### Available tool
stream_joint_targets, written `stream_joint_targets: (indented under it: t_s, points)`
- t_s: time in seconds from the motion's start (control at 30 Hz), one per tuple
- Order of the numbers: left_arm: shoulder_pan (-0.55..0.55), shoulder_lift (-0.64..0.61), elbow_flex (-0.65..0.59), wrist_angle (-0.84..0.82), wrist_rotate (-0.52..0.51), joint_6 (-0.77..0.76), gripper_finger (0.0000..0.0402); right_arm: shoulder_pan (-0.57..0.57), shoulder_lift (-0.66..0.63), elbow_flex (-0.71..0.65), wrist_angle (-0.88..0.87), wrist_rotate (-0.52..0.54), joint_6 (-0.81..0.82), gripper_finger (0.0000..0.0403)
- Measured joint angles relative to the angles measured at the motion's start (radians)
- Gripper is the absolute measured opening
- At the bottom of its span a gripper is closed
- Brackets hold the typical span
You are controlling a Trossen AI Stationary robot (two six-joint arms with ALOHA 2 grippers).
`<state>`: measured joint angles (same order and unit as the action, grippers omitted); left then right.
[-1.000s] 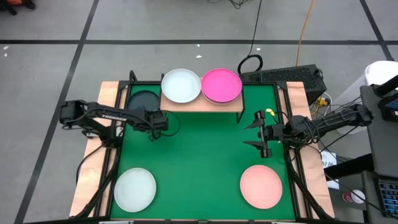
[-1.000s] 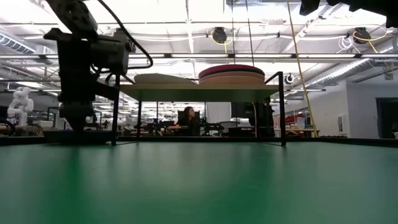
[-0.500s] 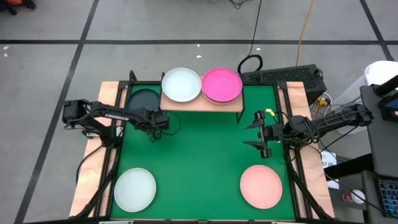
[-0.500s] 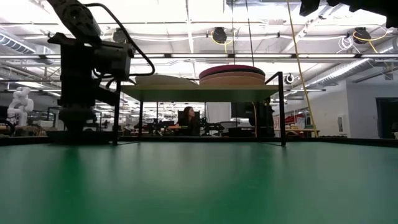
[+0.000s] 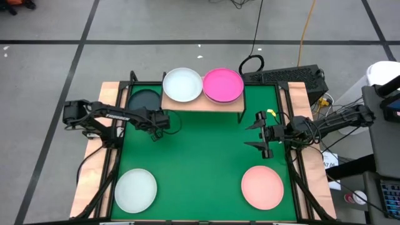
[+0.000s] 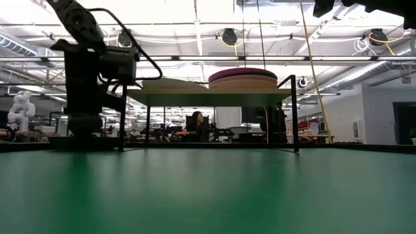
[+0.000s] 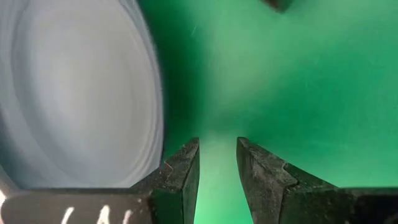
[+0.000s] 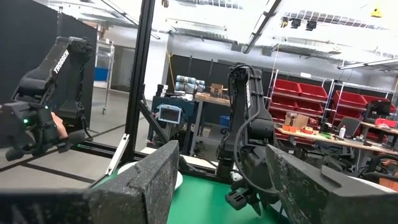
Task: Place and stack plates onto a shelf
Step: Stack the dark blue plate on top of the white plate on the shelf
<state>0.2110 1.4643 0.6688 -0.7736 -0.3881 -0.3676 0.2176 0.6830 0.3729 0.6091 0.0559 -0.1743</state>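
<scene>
1. While the left gripper (image 5: 157,128) hovers over the green mat (image 5: 200,156) in the left-centre of the high view, its fingers (image 7: 186,168) stand slightly parted with only a narrow gap, pinching nothing.
2. Right gripper (image 5: 261,133) sits at right-centre of the high view, fingers (image 8: 143,180) spread wide and empty.
3. Shelf (image 5: 203,103) stands at the upper centre of the mat; it carries a pale mint-white plate (image 5: 182,85) and, touching it on the right, a magenta plate (image 5: 222,85).
4. Low view shows the magenta plate topping a stack (image 6: 242,78) on the shelf.
5. Dark teal-grey plate (image 5: 144,100) lies just left of the shelf.
6. Second mint-white plate (image 5: 135,190) lies at lower left, pale pink plate (image 5: 262,187) at lower right.
</scene>
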Motion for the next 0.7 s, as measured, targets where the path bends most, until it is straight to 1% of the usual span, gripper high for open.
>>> stream_joint_targets:
  t_s: [0.1, 0.17, 0.23, 0.33, 0.43, 0.5, 0.6, 0.7]
  points:
    - [0.014, -0.003, -0.035, 0.064, 0.014, 0.012, 0.0113, 0.0, 0.0, 0.0, 0.0, 0.0, 0.002, 0.0222]
    - [0.016, -0.005, -0.05, 0.075, 0.014, 0.01, 0.0112, 0.0, 0.0, 0.0, 0.0, 0.0, 0.001, 0.0222]
    - [0.015, -0.004, -0.052, 0.072, 0.017, -0.003, 0.0103, 0.0, 0.0, 0.0, 0.0, 0.0, 0.001, 0.0222]
    - [-0.003, -0.003, -0.053, 0.069, 0.017, -0.006, 0.0067, 0.0, 0.0, 0.0, 0.001, 0.0, -0.009, 0.0222]
    - [-0.02, -0.002, -0.053, 0.071, 0.021, -0.01, 0.0015, 0.0, 0.0, 0.0, 0.008, 0.0, -0.011, 0.0222]
    - [-0.031, -0.004, -0.052, 0.066, 0.018, -0.028, 0.0007, 0.0, 0.0, 0.0, 0.008, 0.0, -0.01, 0.0222]
    - [-0.068, -0.005, -0.028, -0.024, 0.028, -0.078, 0.0004, 0.0, 0.0, 0.0, 0.008, 0.0, -0.01, 0.0222]
    - [-0.131, -0.006, 0.04, -0.131, 0.029, -0.133, 0.0003, 0.0, 0.0, 0.0, 0.009, 0.0, -0.011, 0.0222]
